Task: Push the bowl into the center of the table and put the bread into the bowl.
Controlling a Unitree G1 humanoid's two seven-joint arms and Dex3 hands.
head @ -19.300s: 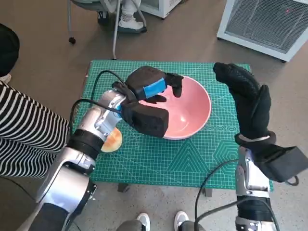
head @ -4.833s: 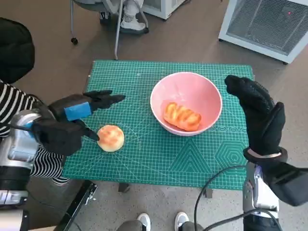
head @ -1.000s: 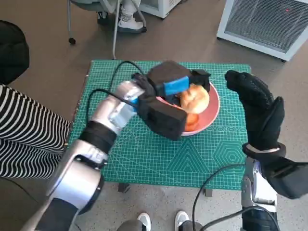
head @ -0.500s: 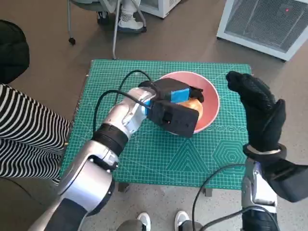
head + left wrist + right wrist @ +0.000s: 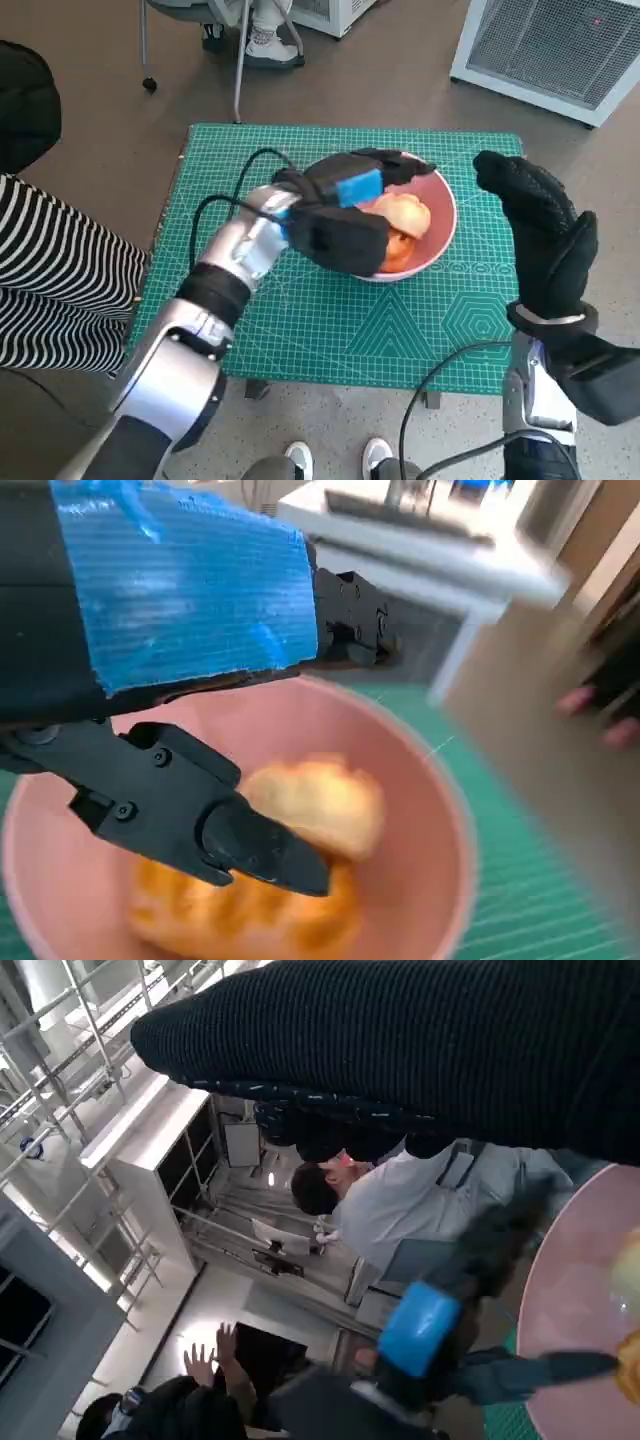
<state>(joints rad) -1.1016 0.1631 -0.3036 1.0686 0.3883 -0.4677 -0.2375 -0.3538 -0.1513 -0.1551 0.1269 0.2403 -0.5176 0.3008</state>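
— What surrounds the scene?
— A green cutting mat [image 5: 300, 330] with a printed grid covers the desk. A person in a black-and-white striped top [image 5: 50, 290] sits beside it.
— And farther off?
— A white grilled appliance [image 5: 555, 45] on the brown floor [image 5: 100, 130], chair legs [image 5: 240, 70], and someone's white shoes [image 5: 265, 45].

In the head view the left robot hand [image 5: 345, 205] covers the near-left side of the bowl [image 5: 440, 235] and part of the bread [image 5: 403, 214] and the orange loaf under it. The left wrist view is blurred: the bread [image 5: 310, 805] and the bowl rim [image 5: 455, 880] look soft, and the picture's edge cuts the bowl. In the right wrist view only a slice of bowl [image 5: 580, 1290] shows, and the right robot hand's own fingers fill the top.
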